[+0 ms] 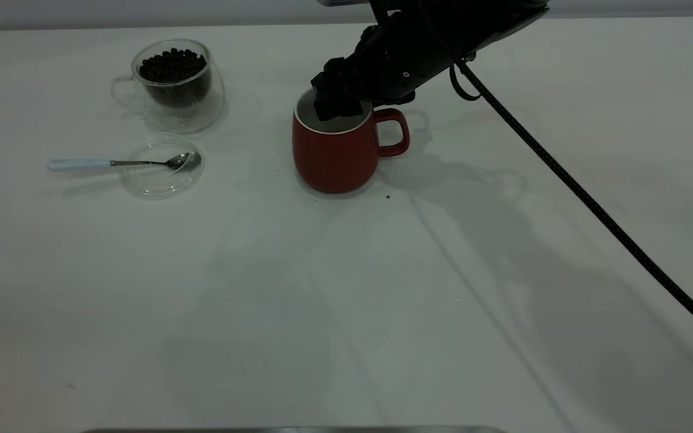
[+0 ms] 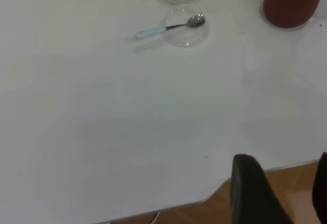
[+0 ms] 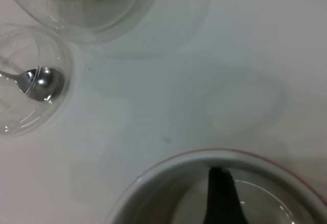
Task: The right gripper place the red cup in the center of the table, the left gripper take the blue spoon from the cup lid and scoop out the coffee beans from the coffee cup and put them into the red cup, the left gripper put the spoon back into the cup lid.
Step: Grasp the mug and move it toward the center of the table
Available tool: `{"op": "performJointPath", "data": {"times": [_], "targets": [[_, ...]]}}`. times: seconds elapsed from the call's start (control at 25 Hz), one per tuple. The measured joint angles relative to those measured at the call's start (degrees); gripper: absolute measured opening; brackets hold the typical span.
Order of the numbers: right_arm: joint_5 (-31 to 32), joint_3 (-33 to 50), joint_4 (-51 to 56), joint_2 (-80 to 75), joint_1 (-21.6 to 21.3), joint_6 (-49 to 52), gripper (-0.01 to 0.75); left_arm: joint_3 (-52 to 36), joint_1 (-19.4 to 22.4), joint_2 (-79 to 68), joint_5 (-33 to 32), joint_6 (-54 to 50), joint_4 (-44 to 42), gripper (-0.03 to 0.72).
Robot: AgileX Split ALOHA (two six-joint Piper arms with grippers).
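Note:
The red cup (image 1: 334,156) stands upright near the table's middle, handle to the right. My right gripper (image 1: 337,105) hangs over its back rim; one finger (image 3: 219,193) dips inside, clear of the white inner wall (image 3: 153,178), and the other finger is out of view. The blue-handled spoon (image 1: 118,163) lies with its bowl in the clear cup lid (image 1: 160,177). The glass coffee cup (image 1: 172,90) full of beans stands behind the lid. My left gripper (image 2: 283,183) is open and empty, beyond the table's edge, far from the spoon (image 2: 168,27).
The right arm's black cable (image 1: 593,204) runs across the right side of the table. A dark crumb (image 1: 388,196) lies right of the red cup. A wooden floor (image 2: 214,208) shows past the table's edge.

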State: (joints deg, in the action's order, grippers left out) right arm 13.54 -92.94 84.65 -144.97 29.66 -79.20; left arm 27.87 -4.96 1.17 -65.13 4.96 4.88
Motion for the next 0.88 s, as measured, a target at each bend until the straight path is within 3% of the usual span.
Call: {"op": "performJointPath", "data": {"times": [0.52, 0.88], "targets": [[-2.8, 0.2, -9.0, 2.9, 0.1, -0.4, 0.532, 0.0, 0.0, 0.0, 0.0, 0.0, 0.0, 0.354], [-0.5, 9.2, -19.9, 12.7, 0.1, 1.2, 0.532, 0.0, 0.0, 0.0, 0.0, 0.0, 0.0, 0.354]]}}
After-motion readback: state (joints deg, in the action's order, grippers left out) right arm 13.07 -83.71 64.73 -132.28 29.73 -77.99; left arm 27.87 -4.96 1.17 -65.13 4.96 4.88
